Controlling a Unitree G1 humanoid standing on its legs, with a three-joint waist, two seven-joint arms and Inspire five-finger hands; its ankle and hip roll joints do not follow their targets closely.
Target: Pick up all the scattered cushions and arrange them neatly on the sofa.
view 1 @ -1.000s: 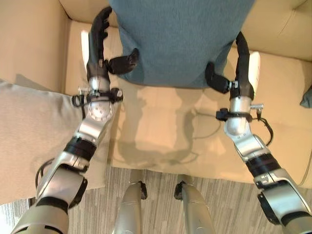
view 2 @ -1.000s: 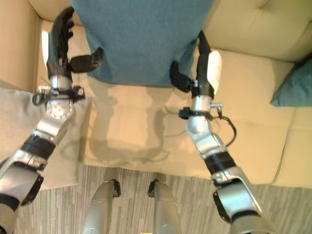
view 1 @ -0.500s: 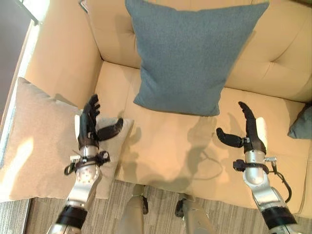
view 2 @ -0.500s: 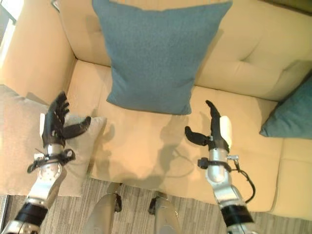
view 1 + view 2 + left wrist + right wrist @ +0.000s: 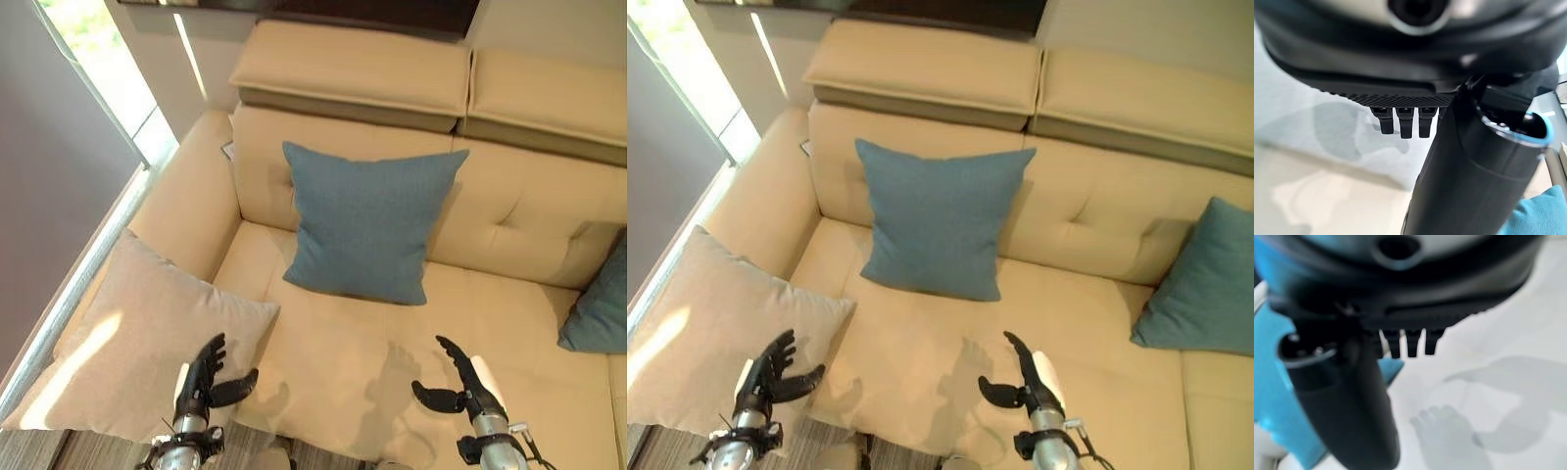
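Note:
A teal cushion point(image 5: 370, 223) stands upright against the back of the beige sofa point(image 5: 509, 220), resting on the seat. A second teal cushion point(image 5: 1205, 282) leans at the sofa's right end. A beige cushion point(image 5: 137, 343) lies tilted against the left armrest, half off the seat's front. My left hand point(image 5: 201, 377) hovers open over the beige cushion's near corner, holding nothing. My right hand point(image 5: 465, 384) is open above the seat's front, well short of the teal cushion. Both hands show open and empty in the wrist views point(image 5: 1403, 120) point(image 5: 1405, 342).
The sofa's left armrest point(image 5: 181, 196) runs beside a grey wall and a bright window strip point(image 5: 108, 88). Two headrest pads point(image 5: 353, 69) top the backrest. The seat point(image 5: 392, 333) between the hands is bare.
Both hands have let go of the teal cushion, which now stands against the backrest. The arms have drawn back and down, and the camera has pulled away, showing more of the sofa.

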